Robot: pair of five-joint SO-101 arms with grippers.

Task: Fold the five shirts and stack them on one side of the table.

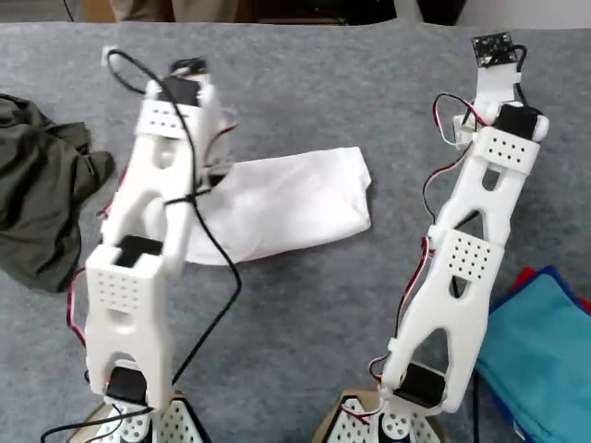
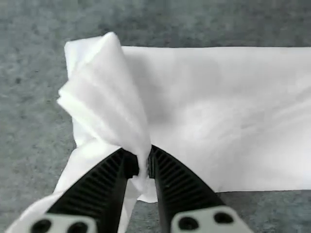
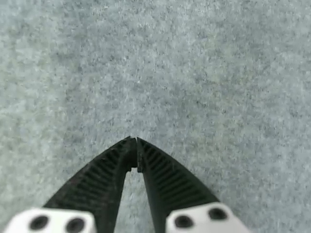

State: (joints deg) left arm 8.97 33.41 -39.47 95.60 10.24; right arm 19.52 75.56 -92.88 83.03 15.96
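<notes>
A white shirt point(image 1: 295, 208), partly folded, lies on the grey cloth in the middle of the table. My left gripper point(image 2: 142, 158) is shut on a bunched fold at the shirt's left end point(image 2: 107, 97), lifting it into a peak above the flat part point(image 2: 218, 111). In the high view the left arm point(image 1: 171, 148) covers that end of the shirt. My right gripper point(image 3: 136, 141) is shut on nothing and hangs over bare grey cloth at the far right; its arm point(image 1: 494, 157) stands clear of the shirt.
A crumpled dark olive shirt point(image 1: 42, 194) lies at the table's left edge. A stack of folded shirts with a teal one on top point(image 1: 540, 351) sits at the near right. Bare grey cloth point(image 1: 314, 92) stretches beyond the white shirt.
</notes>
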